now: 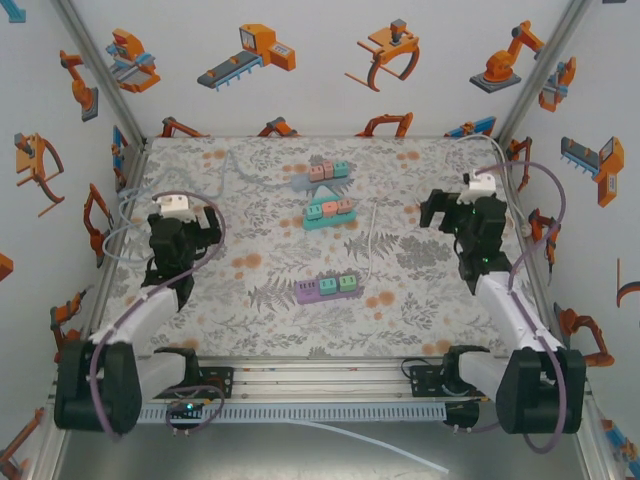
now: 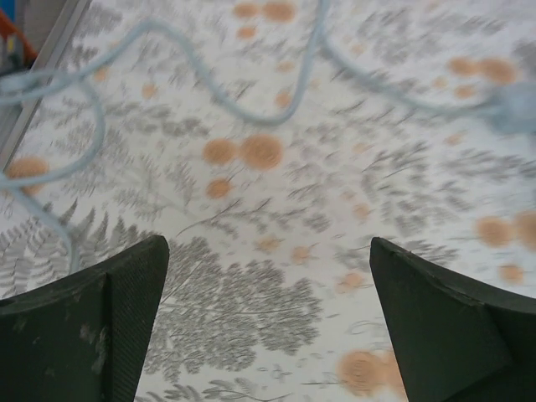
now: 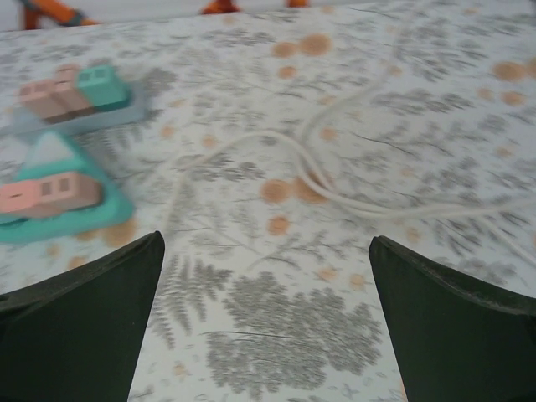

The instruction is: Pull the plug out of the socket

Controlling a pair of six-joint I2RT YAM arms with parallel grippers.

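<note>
A robotics lab cell; walls (image 1: 330,110) printed with cartoon robots; aluminium posts (image 1: 100,68) at the far corners; a fern-patterned table (image 1: 260,325), left arm (image 1: 145,312) and right arm (image 1: 512,312) bolted at its near edge.

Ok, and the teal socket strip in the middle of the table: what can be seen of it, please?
The teal socket strip looks like plastic: a flat base, one end tapering to a point, with a row of salmon-pink and teal blocks on top. It lies flat mid-table, apart from the grey strip beyond and the purple strip nearer. A white cable passes on its right; whether they join is unclear.
</note>
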